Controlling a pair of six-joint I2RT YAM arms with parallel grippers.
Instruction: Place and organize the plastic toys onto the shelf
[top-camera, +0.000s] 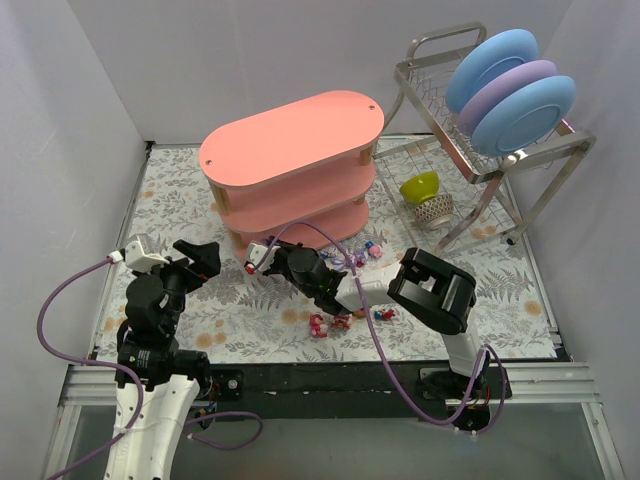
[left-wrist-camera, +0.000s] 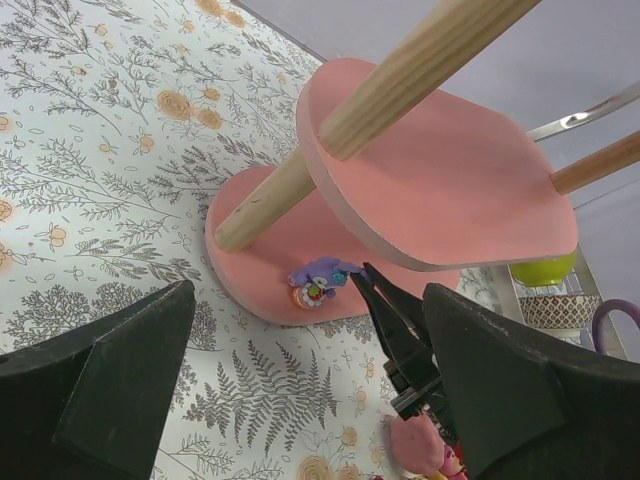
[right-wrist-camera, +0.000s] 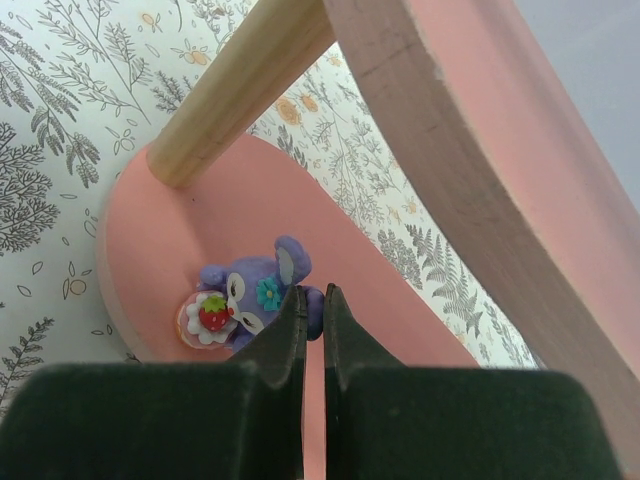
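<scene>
Small glossy purple plastic figurine (right-wrist-camera: 250, 292) sits on the bottom board of the salmon-pink three-tier oval shelf (top-camera: 290, 140), 8 o'clock end, nr the rim. Right tool (right-wrist-camera: 312, 294) clenched, tips touching it; can't tell if gripping. Pulling out cd drag it onto the worktop (top-camera: 180, 195).

A wooden post (right-wrist-camera: 240, 85) and the overhanging middle board (right-wrist-camera: 470, 170) hem the right hand (right-wrist-camera: 312, 295).

The shelf (right-wrist-camera: 225, 205) has matt boards on bare wooden posts (right-wrist-camera: 240, 90) (grain visible); the purple toy (right-wrist-camera: 255, 295) looks glossy plastic.
</scene>
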